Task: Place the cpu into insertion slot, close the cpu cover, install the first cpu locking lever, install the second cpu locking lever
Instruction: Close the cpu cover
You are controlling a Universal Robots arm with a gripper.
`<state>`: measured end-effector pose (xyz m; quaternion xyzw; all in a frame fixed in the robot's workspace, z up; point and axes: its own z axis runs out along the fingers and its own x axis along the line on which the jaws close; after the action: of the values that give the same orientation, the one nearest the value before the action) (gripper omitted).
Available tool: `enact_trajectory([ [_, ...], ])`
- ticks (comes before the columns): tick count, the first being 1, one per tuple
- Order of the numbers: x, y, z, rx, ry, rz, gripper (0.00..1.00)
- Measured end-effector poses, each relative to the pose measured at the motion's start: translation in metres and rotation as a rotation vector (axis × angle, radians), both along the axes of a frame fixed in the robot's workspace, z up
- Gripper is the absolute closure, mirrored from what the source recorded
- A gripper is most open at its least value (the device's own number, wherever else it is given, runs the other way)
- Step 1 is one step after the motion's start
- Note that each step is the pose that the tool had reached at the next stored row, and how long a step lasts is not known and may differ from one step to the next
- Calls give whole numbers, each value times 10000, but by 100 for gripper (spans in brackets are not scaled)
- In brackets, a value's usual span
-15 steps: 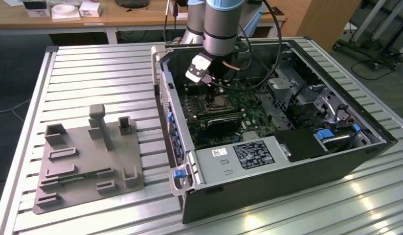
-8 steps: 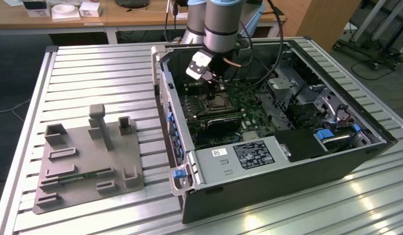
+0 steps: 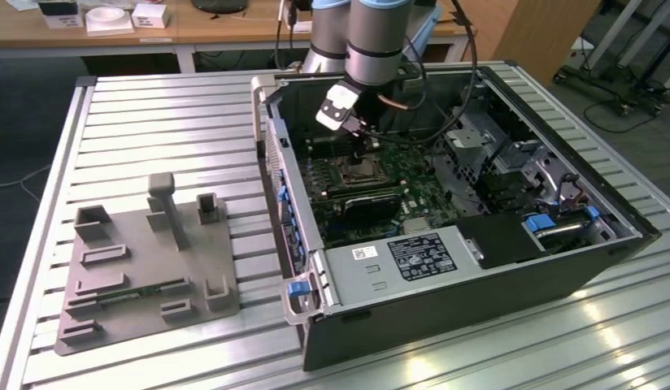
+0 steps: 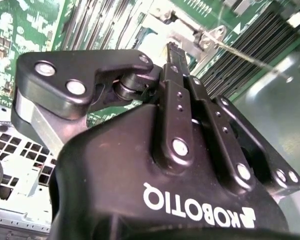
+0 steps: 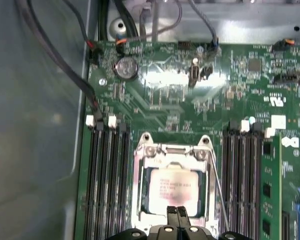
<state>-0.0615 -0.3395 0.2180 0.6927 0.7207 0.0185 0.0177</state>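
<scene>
cpu: you had it lying flat in the insertion slot, silvery top up, its four edges square to the frame around it; in the exterior view it sat mid-board under the arm.
cpu cover: down flat over the chip, the cut-out framing the metal top with a narrow margin on each side you could see.
claw: your fingers were pressed together with nothing between them, tips over the chip's near edge. Whether they touched the metal could not be told. In the second wrist view the tips met in one narrow point above the socket's corner, and the exterior view placed the claw just above the socket.
lever: a thin rod ran along one side edge of the cover; whether it was hooked could not be told.
memory slots: long dark banks sat just beside the socket on two opposite sides, leaving you only slim strips of board there.
motherboard: greener, more open ground beyond the hinge edge, up to a coin battery and cables at the board's edge.
case: walls stood all round the board, open on top.
bench: slatted metal, with a grey fixture on the exterior view's left, well apart from the case.
</scene>
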Motion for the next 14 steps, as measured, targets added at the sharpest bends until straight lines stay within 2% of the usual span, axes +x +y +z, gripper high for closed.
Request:
enact_trajectory([
  [5, 75, 0, 0, 0, 15, 0, 90],
  [14, 80, 0, 66, -1, 16, 0, 90],
])
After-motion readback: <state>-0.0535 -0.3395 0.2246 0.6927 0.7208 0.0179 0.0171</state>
